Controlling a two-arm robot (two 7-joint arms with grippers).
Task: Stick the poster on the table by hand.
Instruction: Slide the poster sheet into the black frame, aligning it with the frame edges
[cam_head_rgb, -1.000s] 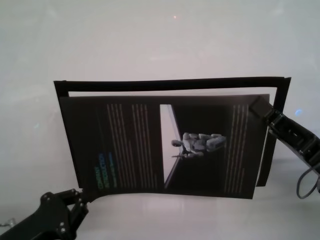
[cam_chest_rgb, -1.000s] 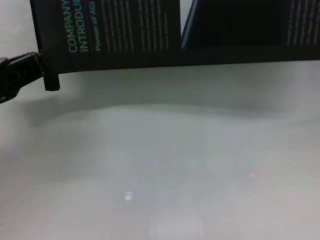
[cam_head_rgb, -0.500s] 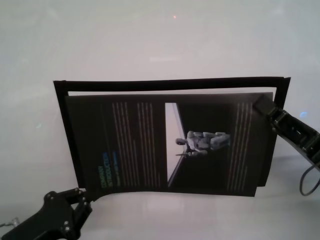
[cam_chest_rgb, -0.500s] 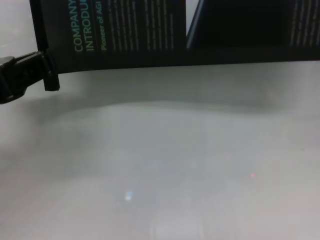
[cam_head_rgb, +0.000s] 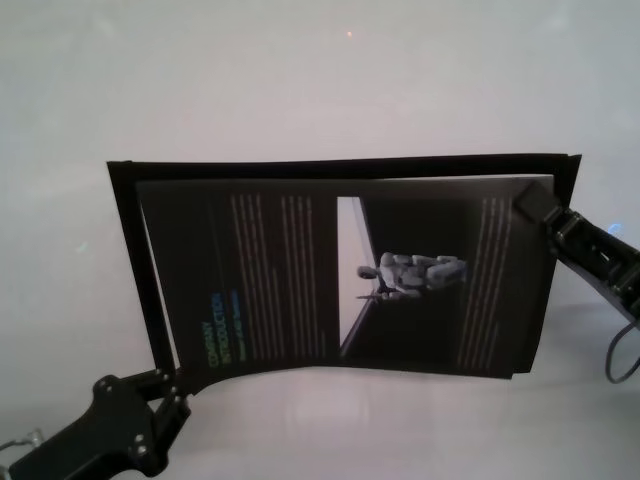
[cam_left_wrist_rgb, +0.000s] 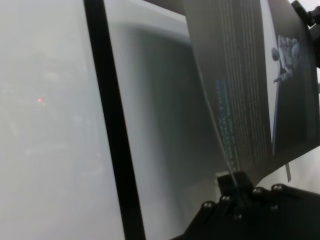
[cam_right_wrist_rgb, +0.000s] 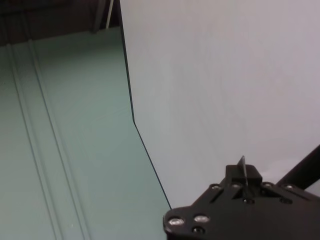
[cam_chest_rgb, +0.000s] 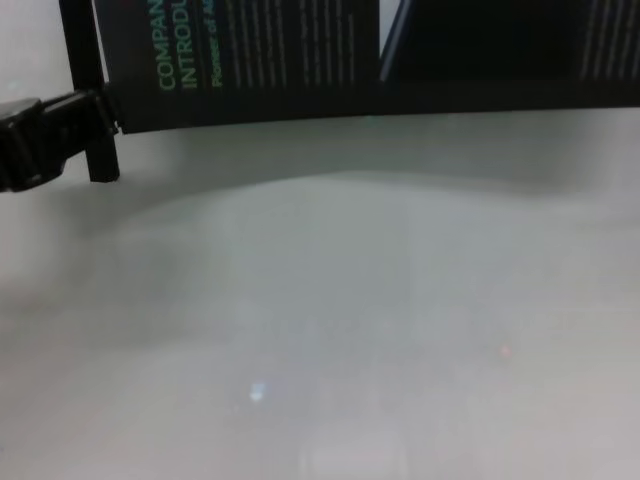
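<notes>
Black poster (cam_head_rgb: 340, 275) long axis left-right, opposite corners pinched by left hand (cam_head_rgb: 172, 388) and right hand (cam_head_rgb: 537, 208).

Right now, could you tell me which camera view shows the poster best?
The head view: the whole poster shows there, with the left gripper and right gripper at opposite corners. The chest view shows only its lower edge, the left wrist view one slanted part, the right wrist view only a tiny tip.

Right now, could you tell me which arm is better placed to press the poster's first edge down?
Probably the right. The right gripper holds the poster at its far corner, close to the black frame; the left gripper pinches the near corner, raised off the table.
</notes>
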